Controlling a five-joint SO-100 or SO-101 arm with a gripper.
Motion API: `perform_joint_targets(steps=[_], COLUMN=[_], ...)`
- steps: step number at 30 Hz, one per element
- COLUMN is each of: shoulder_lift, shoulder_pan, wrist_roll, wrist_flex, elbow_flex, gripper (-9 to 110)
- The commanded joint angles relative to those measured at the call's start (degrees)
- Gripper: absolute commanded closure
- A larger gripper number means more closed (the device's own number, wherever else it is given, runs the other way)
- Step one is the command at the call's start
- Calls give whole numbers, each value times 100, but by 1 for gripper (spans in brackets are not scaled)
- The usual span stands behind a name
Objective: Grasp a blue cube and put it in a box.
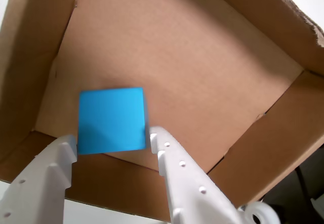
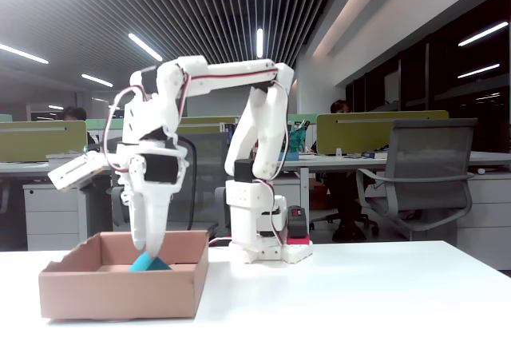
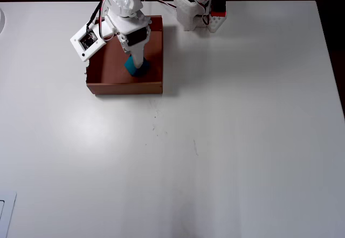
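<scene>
Cube inside the box

Your gripper (image 1: 112,145) pinches the cube (image 1: 111,120) by opposite flat faces, low inside the box (image 1: 202,72). It looks light, stiff and smooth, so a flat-sided hold suits it; just release.

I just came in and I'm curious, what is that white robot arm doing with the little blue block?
The white arm is reaching down into the box, a low brown cardboard tray on the white table. Its gripper has the blue cube between its two fingers. In the fixed view the cube sits low inside the box, so it is about to be dropped off or has just been set down.
</scene>
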Motion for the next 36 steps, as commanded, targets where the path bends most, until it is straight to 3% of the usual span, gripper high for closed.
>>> perform_joint_targets(steps=[1,21,31,36], shoulder_lift=[-35,-141,-35,-35], shoulder_pan=[53,26,-9,-62], wrist_roll=[-141,-220,-229,-229], wrist_flex=[-396,-756,-668,-598], elbow_flex=[158,554,659,694], gripper=[84,83,66,64])
